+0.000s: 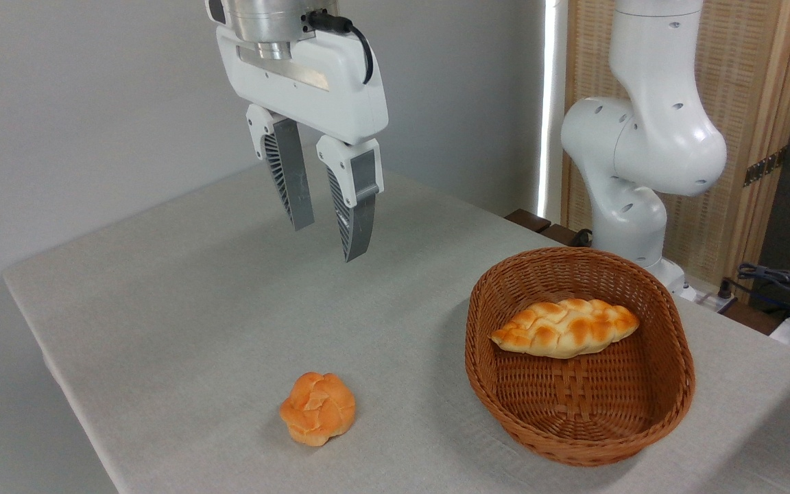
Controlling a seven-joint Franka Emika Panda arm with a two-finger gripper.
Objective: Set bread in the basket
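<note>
The bread (pixel 317 409), a small round knotted bun, orange-golden, lies on the grey tablecloth near the front edge. To its right stands the oval reddish-brown wicker basket (pixel 669 405), apart from the bun. My gripper (pixel 326 241) hangs high above the table, behind and well above the bun, its two grey fingers pointing down with a gap between them. It is open and holds nothing.
A long braided golden loaf (pixel 566 328) lies inside the basket toward its back. The arm's white base (pixel 631 158) rises behind the basket at the right. The table's left edge (pixel 45 343) drops off near the bun. Cables lie at far right.
</note>
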